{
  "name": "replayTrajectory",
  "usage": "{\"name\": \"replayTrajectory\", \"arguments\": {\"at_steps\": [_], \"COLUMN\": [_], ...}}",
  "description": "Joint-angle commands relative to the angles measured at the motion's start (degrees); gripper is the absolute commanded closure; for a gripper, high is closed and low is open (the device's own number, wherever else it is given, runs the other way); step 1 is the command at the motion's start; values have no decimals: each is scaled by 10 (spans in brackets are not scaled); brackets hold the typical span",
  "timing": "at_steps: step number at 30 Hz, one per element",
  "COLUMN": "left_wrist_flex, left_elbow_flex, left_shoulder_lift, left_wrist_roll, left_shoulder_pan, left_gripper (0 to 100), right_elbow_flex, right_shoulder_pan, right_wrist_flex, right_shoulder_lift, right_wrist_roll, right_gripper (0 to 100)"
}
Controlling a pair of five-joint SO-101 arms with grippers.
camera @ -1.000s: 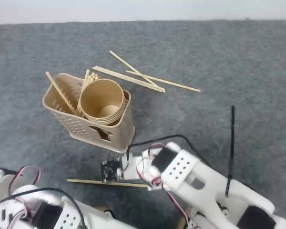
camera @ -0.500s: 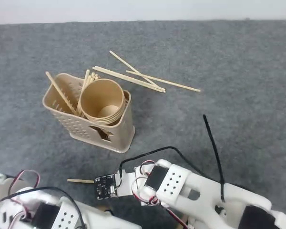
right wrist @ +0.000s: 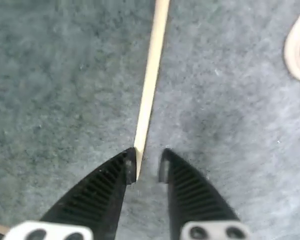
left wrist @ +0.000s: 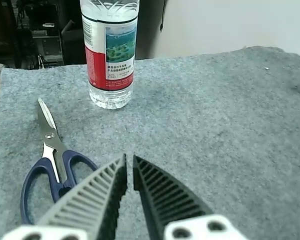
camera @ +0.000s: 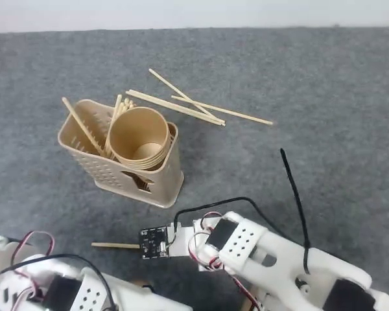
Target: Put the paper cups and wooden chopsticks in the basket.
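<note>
A grey felt mat [camera: 324, 97] covers the table. The right arm [camera: 272, 253] lies low across the near right of it, its wrist pointing left. The left arm [camera: 52, 285] sits folded at the near left corner.

A beige slotted basket [camera: 126, 175] stands left of centre, just beyond the right gripper. A stack of paper cups [camera: 139, 133] stands upright in its right part. A few basket chopsticks [camera: 83, 126] lean in its left part, tips poking above the rim.

In the left wrist view a clear water bottle [left wrist: 110, 55] with a red label stands upright on the felt. Blue-handled scissors [left wrist: 52, 165] lie flat near it, their handles just beside the left gripper [left wrist: 130, 162]. Its jaws are closed to a hairline slit and hold nothing.

Just beyond the basket, on its far right side, a loose bundle of chopsticks [camera: 181, 107] lies crossed on the mat.

One single chopstick [camera: 115, 245] lies flat on the near mat, running left to right, in front of the basket. The right gripper [right wrist: 147, 167] is down at its right end. Its jaws stand narrowly apart. The stick's end touches the tip of one finger [right wrist: 125, 165] at the mouth of the gap, and the other finger is clear of it.
</note>
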Motion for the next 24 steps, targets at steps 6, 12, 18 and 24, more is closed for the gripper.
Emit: {"name": "replayTrajectory", "arguments": {"at_steps": [6,12,18,24], "left_wrist_flex": [-16,-16,-17,-15], "left_elbow_flex": [-5,-5,-5,-3], "left_shoulder_lift": [-8,-8,-8,-8], "left_wrist_roll": [-2,-2,-1,-1], "left_shoulder_pan": [3,3,3,3], "left_gripper": [988,988,988,988], "right_elbow_flex": [-22,-48,-78,-94], "right_shoulder_pan": [8,6,-41,-52], "right_wrist_flex": [22,34,94,108], "right_shoulder_lift": [35,70,71,78], "right_wrist_roll": [21,18,6,1], "right_gripper": [990,986,872,876]}}
